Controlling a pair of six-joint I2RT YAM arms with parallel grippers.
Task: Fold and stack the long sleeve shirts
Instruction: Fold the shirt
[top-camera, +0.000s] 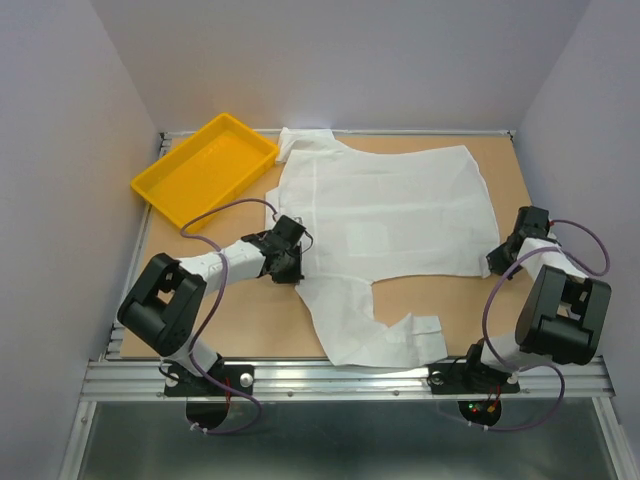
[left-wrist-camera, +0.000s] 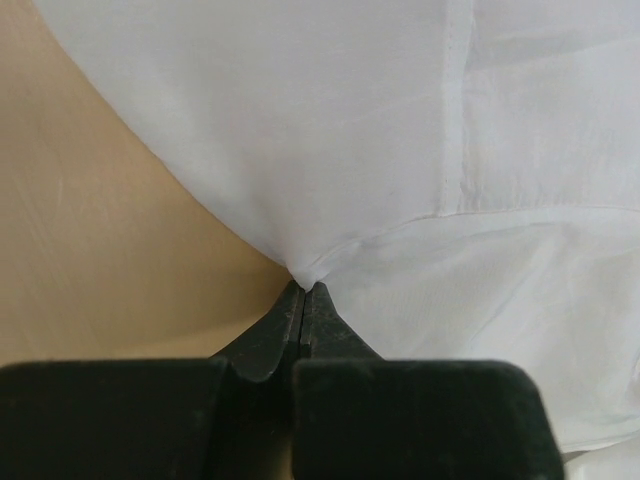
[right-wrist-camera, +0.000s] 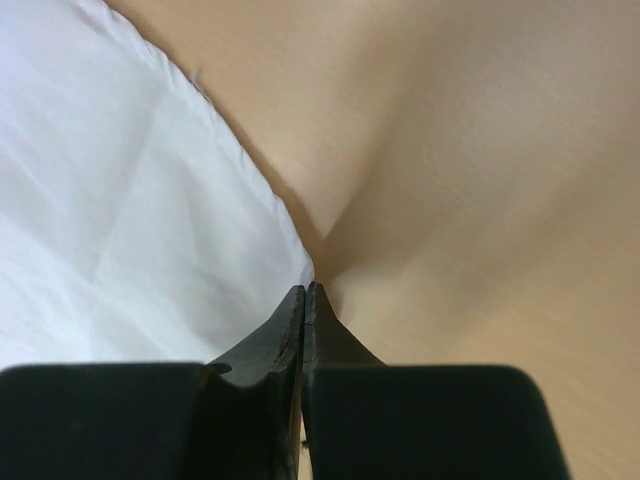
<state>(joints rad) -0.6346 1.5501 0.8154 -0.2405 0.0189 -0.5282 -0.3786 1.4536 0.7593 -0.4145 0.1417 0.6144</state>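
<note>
One white long sleeve shirt (top-camera: 390, 215) lies spread on the tan table, collar toward the yellow tray, with one sleeve (top-camera: 385, 340) trailing to the front edge. My left gripper (top-camera: 291, 268) sits at the shirt's left edge. In the left wrist view it (left-wrist-camera: 303, 285) is shut, and a pucker of the white fabric (left-wrist-camera: 350, 130) is drawn into its tips. My right gripper (top-camera: 496, 264) is at the shirt's right lower corner. It (right-wrist-camera: 306, 288) is shut there, with the cloth's edge (right-wrist-camera: 120, 200) running right into its tips.
A yellow plastic tray (top-camera: 210, 165) with nothing in it stands at the back left, touching the shirt's collar end. Bare table (top-camera: 250, 310) shows to the left front, and a bare strip (top-camera: 510, 190) lies along the right side. White walls close in the sides and back.
</note>
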